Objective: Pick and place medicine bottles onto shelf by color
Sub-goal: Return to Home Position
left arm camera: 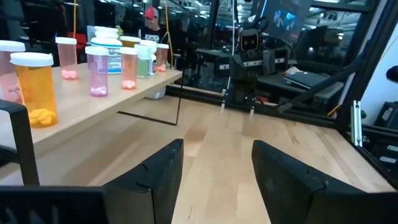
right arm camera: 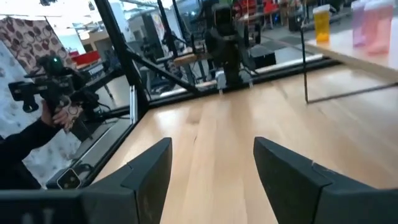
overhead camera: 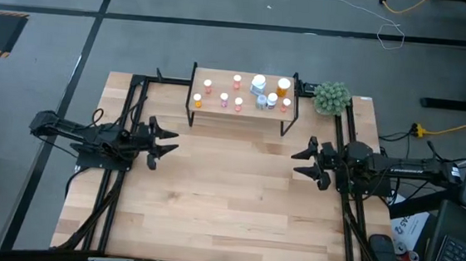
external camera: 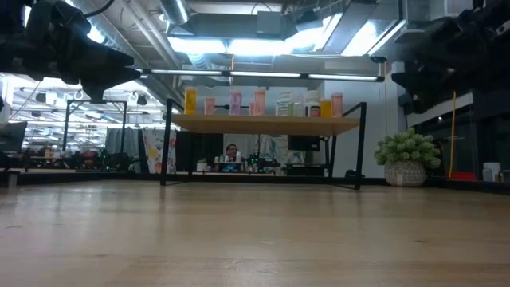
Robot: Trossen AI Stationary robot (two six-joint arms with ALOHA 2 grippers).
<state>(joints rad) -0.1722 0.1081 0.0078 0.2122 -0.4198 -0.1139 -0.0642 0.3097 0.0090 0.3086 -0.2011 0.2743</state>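
1. A green fuzzy plant ball in a pale pot (overhead camera: 332, 97) stands just beside the right end of the small shelf with a light wooden top and thin black legs (overhead camera: 222, 75), at the far edge of the pale wooden counter (overhead camera: 227, 205).
2. The small white-capped medicine bottles with pink, orange and white-blue bodies (overhead camera: 238, 103) all stand upright on the shelf top. The larger ones stand toward its right half.
3. The left pincer (overhead camera: 165, 140) hangs released, fingers spread, over the counter's left side, well apart from the shelf.
4. The right pincer (overhead camera: 299, 162) hangs released too, over the right side and facing the left one.
5. Grey floor surrounds the counter, with cables and a laptop at the right.
6. Beyond the shelf lies a bright workshop where a person (external camera: 231, 150) sits.
7. In the right wrist view, a person's hand (right arm camera: 59, 113) grips a dark device at the counter's edge.
8. In the low view both arms are dark shapes cut off at the upper corners. The bottle labels are too small to read.
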